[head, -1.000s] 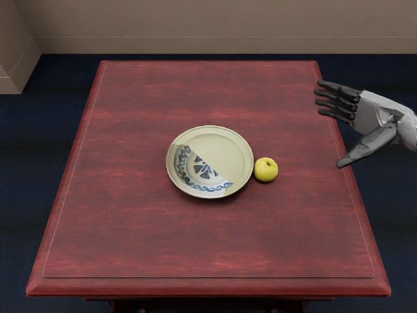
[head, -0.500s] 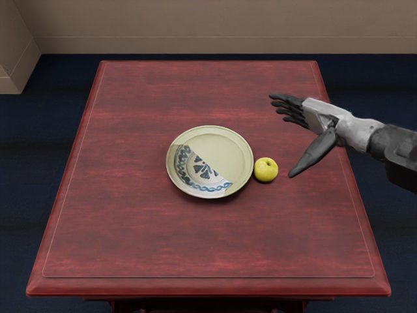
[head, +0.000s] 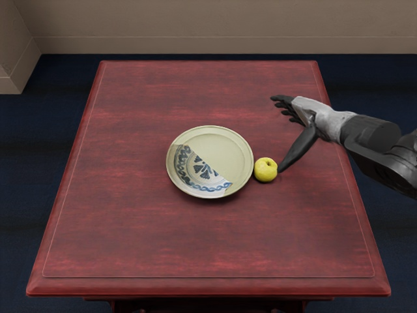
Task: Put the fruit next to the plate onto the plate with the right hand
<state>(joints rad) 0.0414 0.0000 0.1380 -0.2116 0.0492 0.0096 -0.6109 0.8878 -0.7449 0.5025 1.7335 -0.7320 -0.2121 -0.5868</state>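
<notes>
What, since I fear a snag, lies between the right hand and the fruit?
Nothing: in the head view only bare table shows between the right hand and the fruit, the thumb's tip close beside it.

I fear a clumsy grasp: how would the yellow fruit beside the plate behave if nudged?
The yellow fruit looks round and smooth, so it would probably roll on the flat table if bumped. The rim of the plate close beside it may block rolling that way. It seems small and firm, so the open right robot hand could likely enclose it.
</notes>
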